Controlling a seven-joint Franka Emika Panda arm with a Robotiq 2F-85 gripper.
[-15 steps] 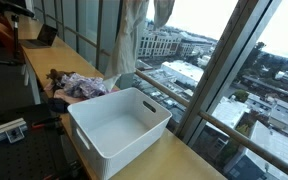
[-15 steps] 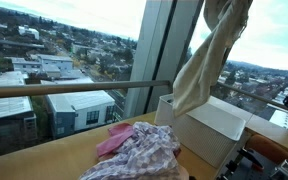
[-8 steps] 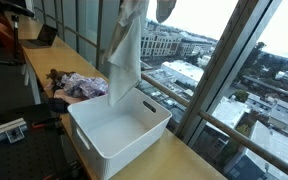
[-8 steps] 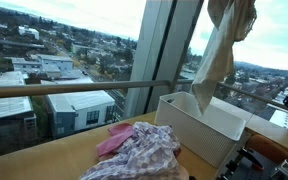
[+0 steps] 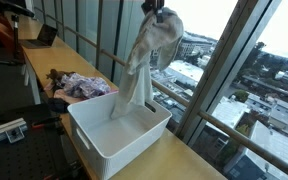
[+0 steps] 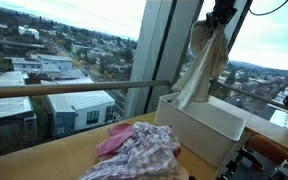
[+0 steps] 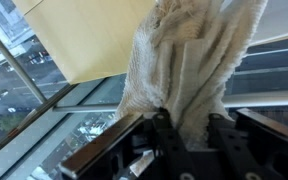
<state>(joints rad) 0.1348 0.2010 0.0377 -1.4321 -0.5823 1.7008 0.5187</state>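
Note:
A cream-white towel (image 5: 144,62) hangs from my gripper (image 5: 156,12) near the top of an exterior view. Its lower end reaches down into the white plastic bin (image 5: 84,128). From the opposite side, the towel (image 6: 199,70) drapes below the gripper (image 6: 220,15) over the bin (image 6: 229,125). In the wrist view the towel (image 7: 189,60) fills the space between my black fingers (image 7: 162,128), and the gripper (image 7: 192,128) is shut on it.
A heap of pink and plaid clothes (image 5: 79,86) lies on the wooden counter (image 5: 174,160) beside the bin; the same heap (image 6: 139,150) shows in both exterior views. Tall windows and a railing (image 6: 74,88) run along the counter. A laptop (image 5: 42,36) sits far back.
The gripper has come down and moved over the bin with the towel. The towel's lower end now hangs inside the bin instead of beside it.

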